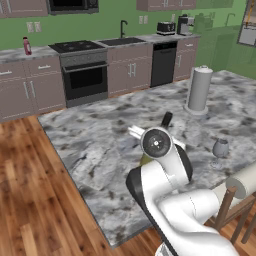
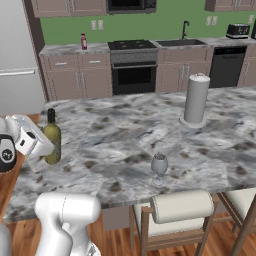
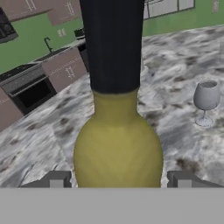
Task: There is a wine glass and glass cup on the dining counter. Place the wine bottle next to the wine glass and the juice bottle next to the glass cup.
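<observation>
- surface (image 2: 125, 135): broad marbled stone top spreading out ahead of the hand; hard and flat, glass set down hard on it could chip, so lower gently.
- paper towel roll (image 2: 196, 98): upright, far ahead of the hand, well apart from everything else; not in the way.
- wine bottle (image 3: 117, 144): tilted, olive-yellow belly between the two fingertips (image 3: 54, 179), black neck rising above. Judged rigid, smooth, slippery glass, heavy low down if full, top-heavy to tilt. Best hold looks like the wide belly, low, squeezed square so it can't twist.
- hand (image 3: 118, 180): fingers stand either side of the bottle's belly; whether they press or only bracket it, cannot tell.
- wine glass (image 3: 205, 101): ahead and off to one side of the hand, well apart from the bottle; thin stem, fragile, easy to knock.
- juice bottle (image 2: 83, 42): small, red, far off on the wall counter; likely light.
</observation>
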